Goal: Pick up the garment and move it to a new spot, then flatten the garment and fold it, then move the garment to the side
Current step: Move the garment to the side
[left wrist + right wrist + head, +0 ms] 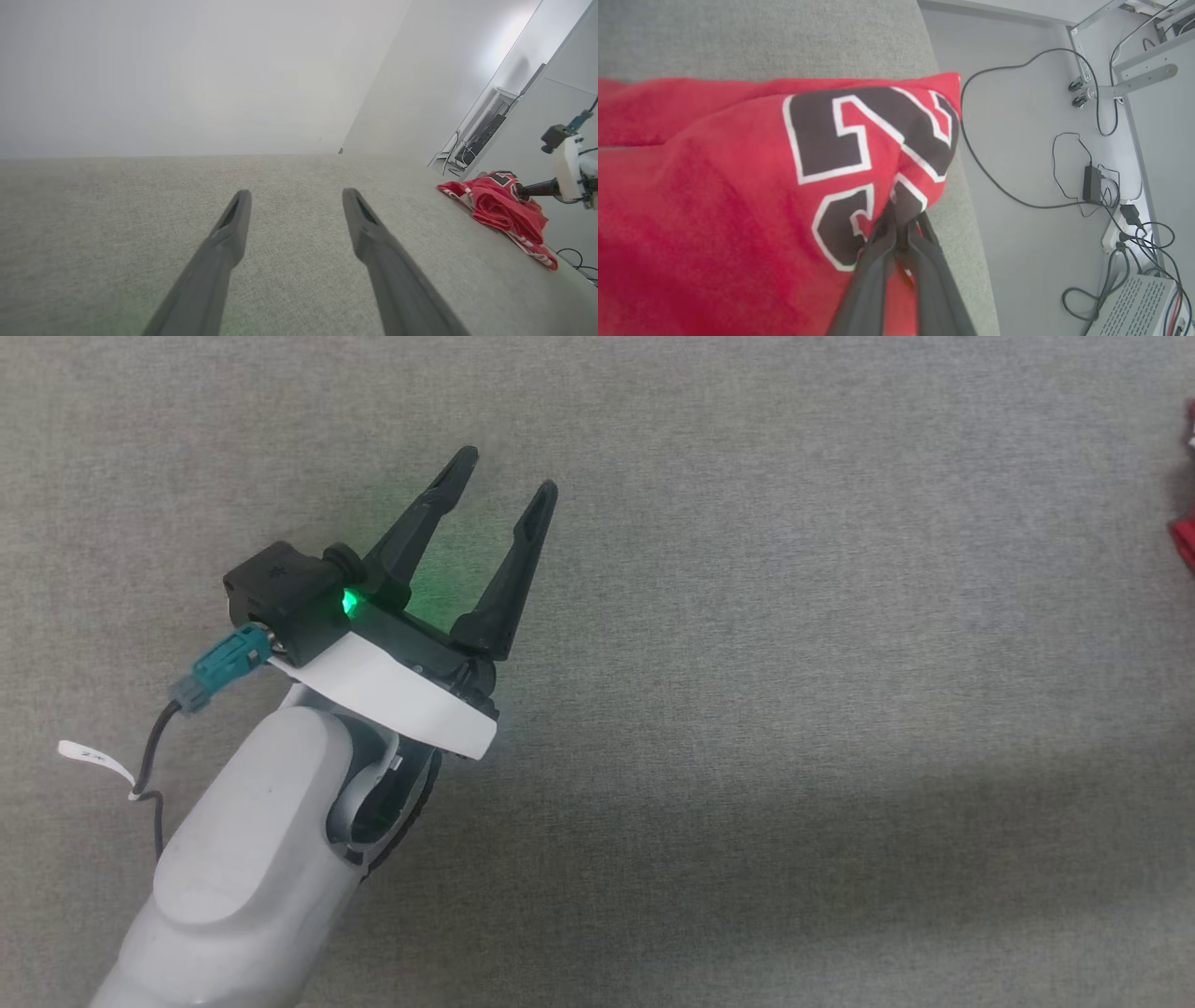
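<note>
One garment (500, 205) lies along table (117, 210) edge, right tool (902, 219) clamping it, left tool (508, 471) wide.

The shirt (1184, 537) runs off the right edge of the head view, leaving a red scrap. In the right wrist view it spills past the left and bottom edges. There the right gripper (901, 223) has its tips buried in a fold. The chest number (859, 135) is creased over itself, perhaps two digits, unreadable.
</note>
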